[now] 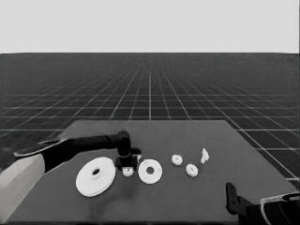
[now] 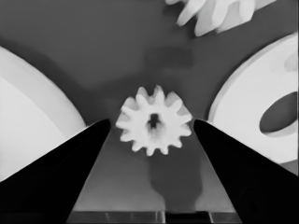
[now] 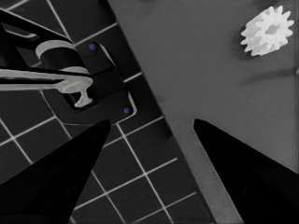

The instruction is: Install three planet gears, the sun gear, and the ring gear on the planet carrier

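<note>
My left gripper (image 1: 127,165) hangs open just above a planet gear (image 1: 128,172) that lies flat on the table between the two round parts. In the left wrist view that gear (image 2: 154,121) sits between my two fingertips (image 2: 100,128), and neither touches it. The ring gear, the larger round part (image 1: 95,176), lies to its left. The planet carrier, the smaller round part (image 1: 150,171), lies to its right with nothing on it. Another gear (image 2: 215,14) lies just beyond, mostly hidden behind the gripper in the head view. My right gripper (image 1: 230,197) waits open at the table's front right corner.
Two more gears (image 1: 176,160) (image 1: 191,169) lie right of the smaller round part, and a thin white piece (image 1: 204,155) stands beyond them. The right wrist view shows a gear (image 3: 268,30), the table's edge (image 3: 187,140) and dark machinery (image 3: 79,79) over the floor grid.
</note>
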